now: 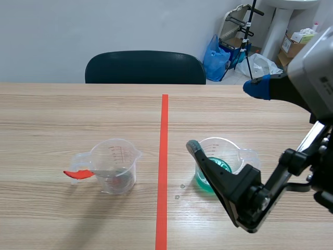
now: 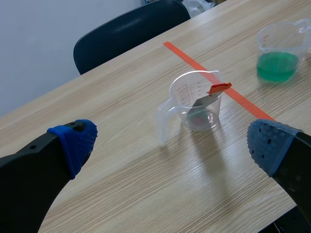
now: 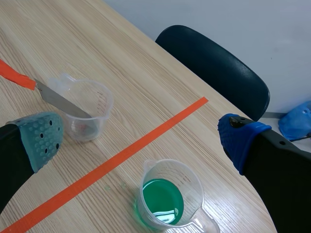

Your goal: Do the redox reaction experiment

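Observation:
A clear measuring cup (image 1: 115,165) stands left of the orange tape line. A knife (image 1: 78,174) with a red handle leans in it, blade down and handle over the rim. A second clear cup (image 1: 229,155) right of the line holds green liquid. My right gripper (image 1: 226,118) hangs open above and just in front of the green cup (image 3: 167,196). The knife cup (image 3: 87,110) and knife (image 3: 58,98) lie off to its left. My left gripper (image 2: 172,143) is open above the table, short of the knife cup (image 2: 197,101) and knife (image 2: 218,89). The left arm is out of the scene view.
A dark chair (image 1: 145,66) stands at the table's far edge. The green cup (image 2: 279,53) shows beyond the tape line in the left wrist view. Boxes, a blue bag and a stand sit on the floor at the back right (image 1: 244,47).

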